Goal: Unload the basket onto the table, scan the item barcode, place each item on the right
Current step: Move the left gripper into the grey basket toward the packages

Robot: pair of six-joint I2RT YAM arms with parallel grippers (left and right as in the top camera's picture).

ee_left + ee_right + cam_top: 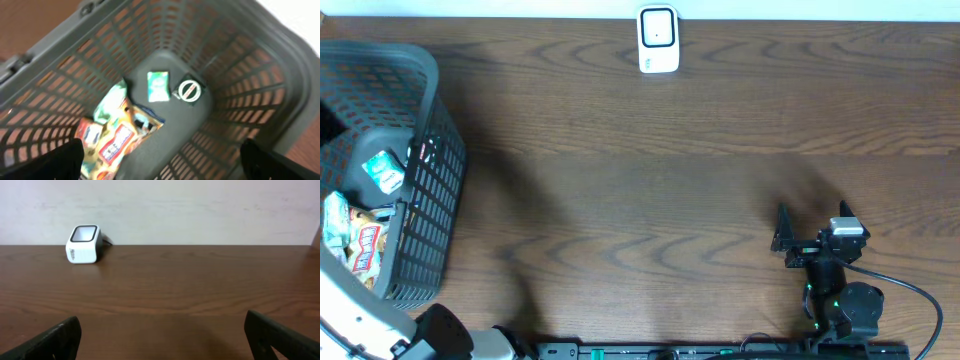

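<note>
1. Lying flat on the floor of the grey basket (pixel 240 75), the green packet (pixel 158 86) has its long axis running up and down the left wrist view, slightly tilted.
2. It is a small rectangle; its print is too blurred to read.
3. A round black-and-white disc (pixel 188 91) sits just beside it, and colourful snack bags (pixel 117 140) lie near its other side.
4. The left gripper (pixel 161 162) hangs above the basket, jaws wide, holding nothing.
5. The right gripper (pixel 162 335), equally wide and empty, faces the white scanner (pixel 84 244) at the table's (pixel 200 295) far edge.
</note>
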